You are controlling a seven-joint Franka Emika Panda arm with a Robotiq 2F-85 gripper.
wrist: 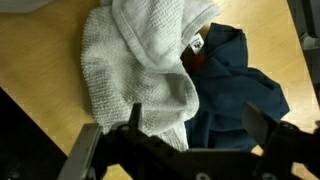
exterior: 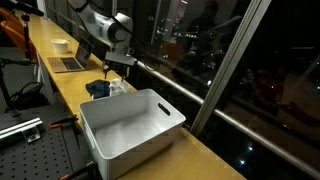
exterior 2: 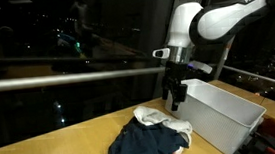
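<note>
Hovering just above a crumpled heap on the worktop (exterior 2: 53,145), with fingers (wrist: 85,155) spread wide and gripping nothing, probably to clear the thick folds below. Directly underneath: the white towel (wrist: 135,60), slumped and bunched as soft cloth does, partly overlapping the dark blue garment (wrist: 235,85) to its right in the wrist view. Just beside the heap in an exterior view, touching or nearly so, the white bin (exterior 2: 226,114), open-topped.
</note>
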